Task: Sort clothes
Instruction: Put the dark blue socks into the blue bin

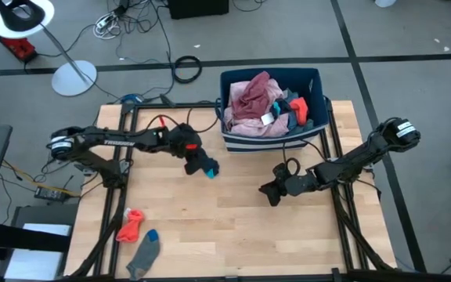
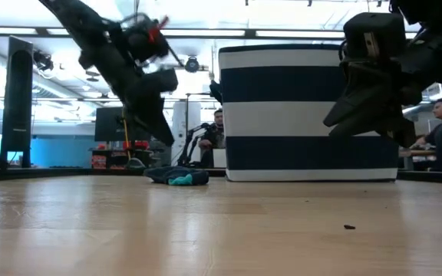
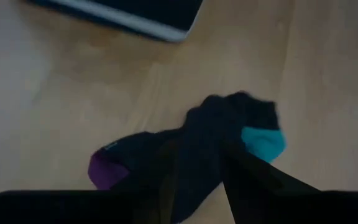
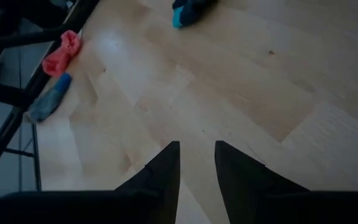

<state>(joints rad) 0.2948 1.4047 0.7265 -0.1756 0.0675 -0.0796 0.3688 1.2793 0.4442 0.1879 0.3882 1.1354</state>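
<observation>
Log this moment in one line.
left gripper: at dark sock on table | right gripper: open, empty, hovering | bin: full | two socks: front-left

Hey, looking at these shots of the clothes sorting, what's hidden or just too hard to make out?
- Bin contents, low view: the striped wall hides the clothes; the high view shows only the top layer, pink garment uppermost.
- Dark sock, left wrist view: blurred, and the left gripper fingers cover its middle, so any grip is unclear.
- Red-orange sock and grey sock: too small for detail.
- Right gripper, low view: only a dark silhouette.
</observation>
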